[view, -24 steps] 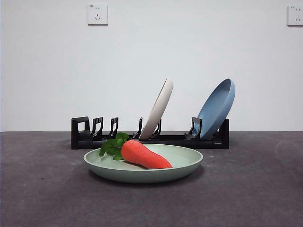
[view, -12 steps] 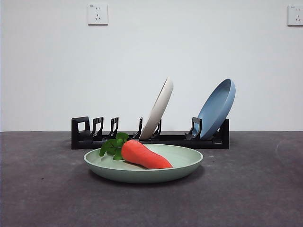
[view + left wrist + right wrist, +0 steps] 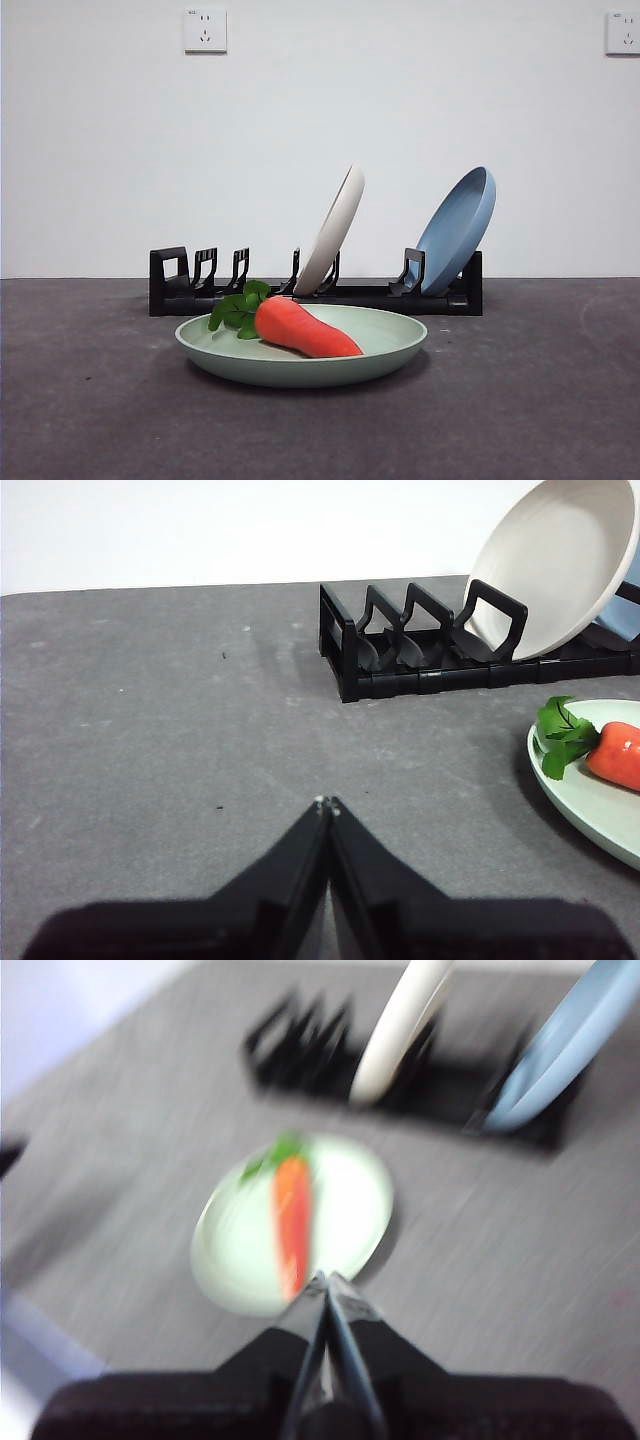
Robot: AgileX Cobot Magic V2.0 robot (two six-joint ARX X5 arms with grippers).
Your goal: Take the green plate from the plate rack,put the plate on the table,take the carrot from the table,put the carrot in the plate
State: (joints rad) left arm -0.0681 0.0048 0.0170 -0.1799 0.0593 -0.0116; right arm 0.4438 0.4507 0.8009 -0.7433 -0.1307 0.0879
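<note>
- Nothing on the table (image 3: 90, 400) has moved since the earlier frames; only the view sits a hair differently.
- Left gripper (image 3: 327, 803) has its jaws pressed together, empty, low over bare table, well apart from the rack (image 3: 420, 645).
- Right gripper (image 3: 325, 1278), jaws likewise closed and empty, hangs high off to the right of the plate (image 3: 300, 362); its view is blurred.
- Carrot (image 3: 300, 328) lies in the plate, leaves toward the rack.
- Judgement: placement looks done; retreat upward, clear of the rim.

You have the green plate (image 3: 301, 358) flat on the table (image 3: 90, 400), just before the plate rack (image 3: 180, 285). The carrot (image 3: 300, 328) lies in it, leafy end over the rim, tip pointing inward.
</note>
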